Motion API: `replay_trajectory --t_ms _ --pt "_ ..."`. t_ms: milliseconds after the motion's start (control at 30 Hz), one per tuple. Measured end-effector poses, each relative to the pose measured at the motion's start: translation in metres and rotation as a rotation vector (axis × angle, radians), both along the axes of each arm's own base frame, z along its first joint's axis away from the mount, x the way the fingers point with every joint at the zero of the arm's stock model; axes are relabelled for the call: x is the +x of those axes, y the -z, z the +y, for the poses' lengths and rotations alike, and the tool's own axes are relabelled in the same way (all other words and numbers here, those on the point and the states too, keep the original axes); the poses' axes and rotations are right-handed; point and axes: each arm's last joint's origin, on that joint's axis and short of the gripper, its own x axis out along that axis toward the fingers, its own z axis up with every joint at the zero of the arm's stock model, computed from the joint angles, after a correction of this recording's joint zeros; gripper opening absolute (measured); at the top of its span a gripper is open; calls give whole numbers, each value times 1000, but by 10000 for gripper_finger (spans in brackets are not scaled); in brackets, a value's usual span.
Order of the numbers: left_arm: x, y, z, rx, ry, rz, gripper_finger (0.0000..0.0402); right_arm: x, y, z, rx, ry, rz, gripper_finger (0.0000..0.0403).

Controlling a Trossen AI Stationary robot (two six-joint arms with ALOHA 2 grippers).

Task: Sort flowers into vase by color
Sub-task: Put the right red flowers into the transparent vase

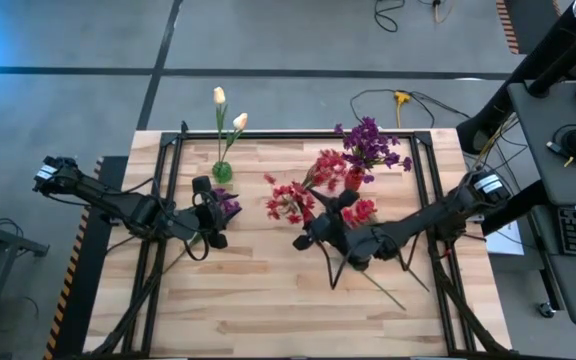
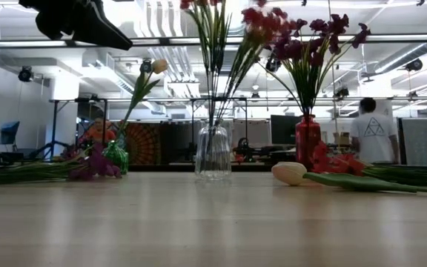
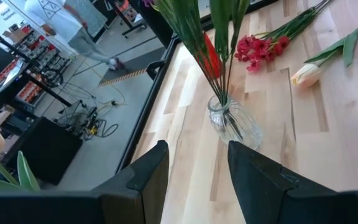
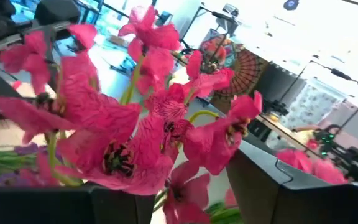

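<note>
Hovering mid-counter [image 1: 268, 300], my right fingers [image 4: 185, 186] stand apart with red blossoms [image 4: 135, 124] crowded just before and between them, though I cannot tell whether they grip anything. Those blooms top green stems standing nearly upright in the clear vase [image 2: 213, 152]. My left fingers [image 3: 194, 168] wait parted at the left, a loose tulip [image 3: 306, 73] lying flat beyond, bud toward me.

Two dark, slender jointed arms, black cables along them, each ending in a two-fingered black pincer.
</note>
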Motion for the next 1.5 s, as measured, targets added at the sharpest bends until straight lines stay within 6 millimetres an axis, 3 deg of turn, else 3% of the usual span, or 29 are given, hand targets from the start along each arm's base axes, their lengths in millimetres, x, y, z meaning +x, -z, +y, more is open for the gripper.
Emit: replay_trajectory --t_ms 333,733,933,1133,1500 --pt "1 -5 0 -23 -7 -25 149 -8 -11 22 0 -22 -11 164" --pt "1 -6 -1 -39 -6 -34 149 -3 -12 12 9 9 -15 168" --pt "4 -7 -5 -112 134 -29 149 2 -13 -3 10 51 -17 193" --pt "4 -9 -6 -116 138 -44 149 7 -9 -15 12 82 1 219" --pt "8 -4 -7 -94 138 -15 149 8 -15 -15 1 140 102 292"
